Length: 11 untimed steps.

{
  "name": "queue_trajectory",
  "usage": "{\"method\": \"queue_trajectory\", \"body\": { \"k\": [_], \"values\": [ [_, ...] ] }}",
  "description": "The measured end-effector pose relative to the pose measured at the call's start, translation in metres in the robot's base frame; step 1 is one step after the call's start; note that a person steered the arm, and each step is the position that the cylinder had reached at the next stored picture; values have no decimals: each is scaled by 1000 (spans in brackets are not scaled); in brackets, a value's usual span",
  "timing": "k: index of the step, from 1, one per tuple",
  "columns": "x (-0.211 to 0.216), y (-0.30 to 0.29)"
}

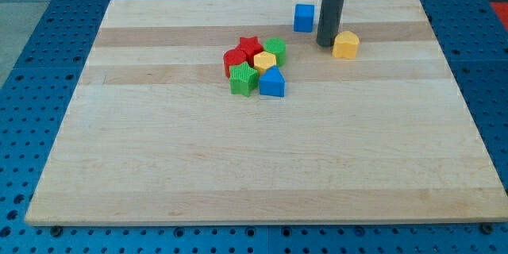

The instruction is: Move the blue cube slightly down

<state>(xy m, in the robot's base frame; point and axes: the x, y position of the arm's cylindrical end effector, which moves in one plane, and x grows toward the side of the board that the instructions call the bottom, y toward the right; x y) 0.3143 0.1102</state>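
The blue cube [304,17] stands near the view's top edge of the wooden board [262,167], right of centre. My tip [326,44] rests on the board just to the right of and below the blue cube, a small gap apart. A yellow block [346,44] sits right next to my tip on its right side.
A tight cluster lies left of my tip near the board's middle top: a red star [250,46], a red block [235,59], a green cylinder [275,49], a small yellow block [264,61], a green block [243,80] and a blue block [272,83].
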Motion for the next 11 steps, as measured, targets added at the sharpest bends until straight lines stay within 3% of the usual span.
{"method": "queue_trajectory", "body": {
  "k": [5,7,11],
  "values": [
    [-90,10],
    [-91,-23],
    [-63,-30]
  ]
}}
